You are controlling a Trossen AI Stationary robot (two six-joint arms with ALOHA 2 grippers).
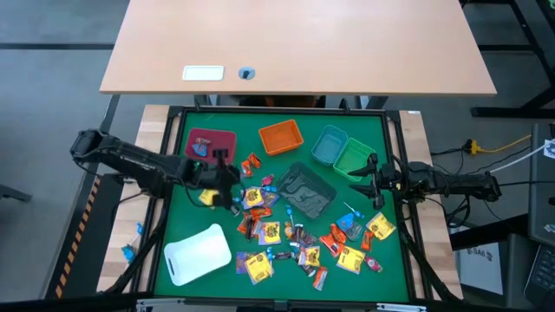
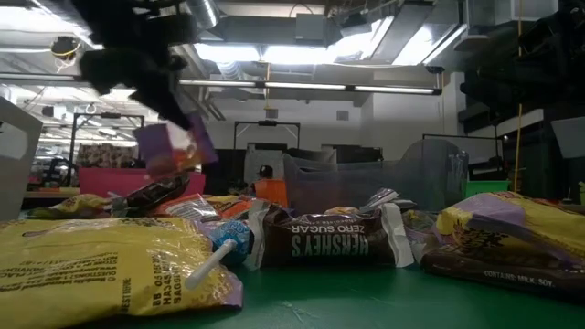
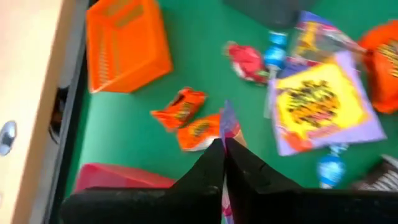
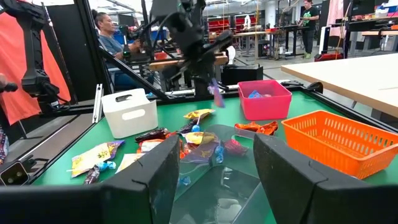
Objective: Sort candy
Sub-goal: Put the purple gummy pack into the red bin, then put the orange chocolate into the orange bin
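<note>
Many wrapped candy packets lie scattered on the green mat, among them a brown one and a yellow one close to the low camera. My left gripper is over the mat's left half, just beside the magenta bin, and is shut on a small purple candy packet. My right gripper waits at the mat's right edge near the green bin; its fingers stand open with nothing between them. My left gripper pinches the purple packet between its two fingertips, with the packet's edge sticking out past them. The fingers slant down from the table's left side. The packet hangs at the fingertips, lifted clear of the mat and the other candy.
Along the mat's far side stand an orange bin, a teal bin and the green bin. A dark see-through bin sits mid-mat, a white bin at the near left. People sit in the room beyond.
</note>
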